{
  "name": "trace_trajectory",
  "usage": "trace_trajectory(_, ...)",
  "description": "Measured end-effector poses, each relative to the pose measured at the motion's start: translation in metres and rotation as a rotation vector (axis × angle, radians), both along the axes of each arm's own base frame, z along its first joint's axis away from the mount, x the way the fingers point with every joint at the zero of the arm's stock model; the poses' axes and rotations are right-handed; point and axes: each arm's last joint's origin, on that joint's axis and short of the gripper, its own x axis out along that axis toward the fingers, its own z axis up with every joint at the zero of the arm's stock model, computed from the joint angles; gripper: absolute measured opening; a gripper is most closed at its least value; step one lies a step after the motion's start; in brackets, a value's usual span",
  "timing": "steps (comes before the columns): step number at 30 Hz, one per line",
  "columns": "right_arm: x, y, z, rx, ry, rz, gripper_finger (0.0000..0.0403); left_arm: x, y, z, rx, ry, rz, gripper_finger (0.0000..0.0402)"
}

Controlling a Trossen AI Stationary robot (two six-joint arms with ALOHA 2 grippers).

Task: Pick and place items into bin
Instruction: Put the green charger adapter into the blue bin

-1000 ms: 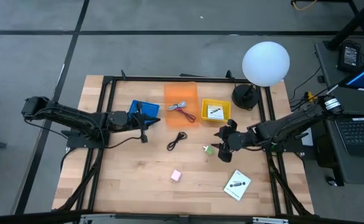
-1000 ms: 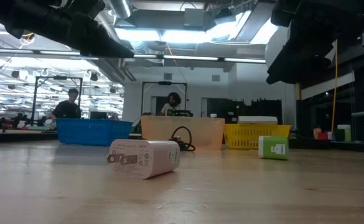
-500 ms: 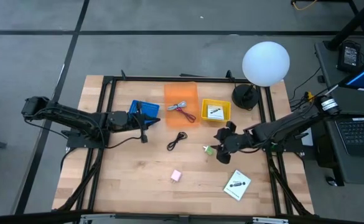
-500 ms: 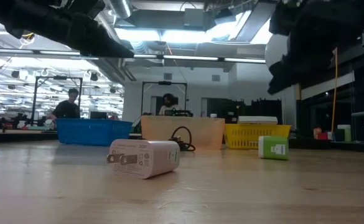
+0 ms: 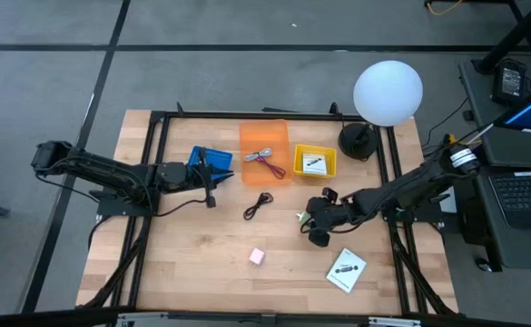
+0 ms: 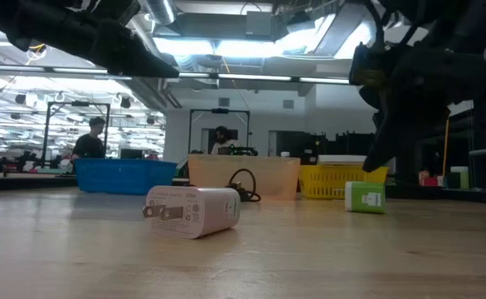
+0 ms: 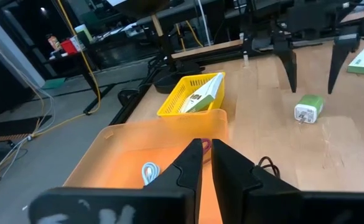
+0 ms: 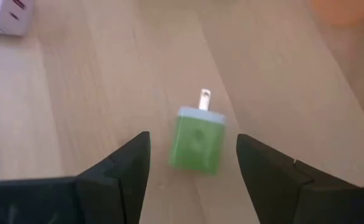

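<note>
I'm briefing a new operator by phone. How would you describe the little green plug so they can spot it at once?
Start at the yellow basket at the back of the wooden table; nearer the front from it, the right gripper hovers with its fingers open. The green plug lies on the wood right there. It is a small green block with metal prongs, unlike the pink plug and the black cable nearby.
</note>
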Motion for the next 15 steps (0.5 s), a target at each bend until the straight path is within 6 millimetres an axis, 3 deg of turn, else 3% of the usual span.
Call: trace_trajectory(15, 0.007, 0.003, -0.033, -0.006, 0.104, -0.034, 0.0218, 0.000, 0.000, 0.000, -0.001, 0.005, 0.000, 0.0032)
